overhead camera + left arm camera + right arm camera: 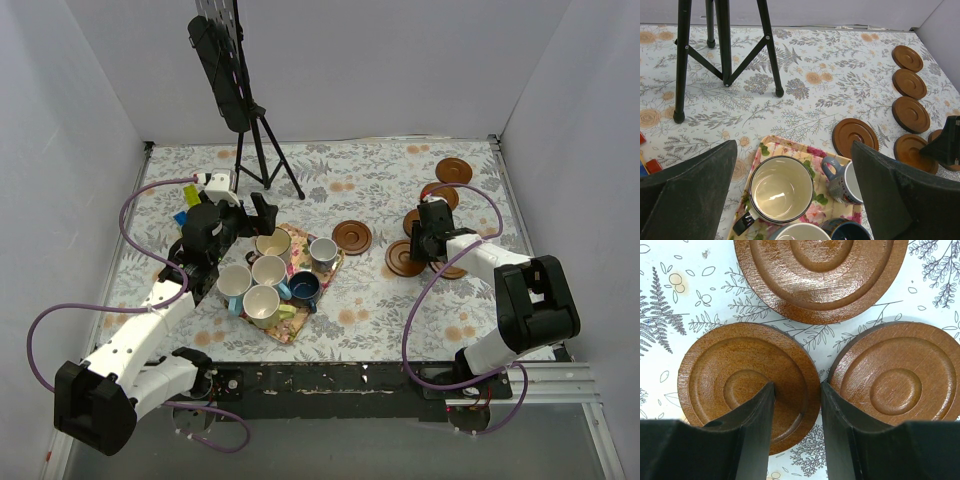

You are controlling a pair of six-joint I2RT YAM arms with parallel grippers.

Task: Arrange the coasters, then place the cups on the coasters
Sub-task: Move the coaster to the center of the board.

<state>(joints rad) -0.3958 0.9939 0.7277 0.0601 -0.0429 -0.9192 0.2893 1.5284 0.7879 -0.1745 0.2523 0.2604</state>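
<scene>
1. Plainly, the left gripper [794,150] gapes wide above a cream cup [781,189] on the floral mat [790,146].
2. Right gripper [796,390] straddles a coaster [715,370] at its 3 o'clock rim; whether it pinches, I cannot tell.
3. Other coasters [453,170] lie toward 2 o'clock on the table.

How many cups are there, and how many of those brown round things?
Small handled ceramic cups: 6
Round reddish-brown wooden coasters: 6
Total: 12
</scene>
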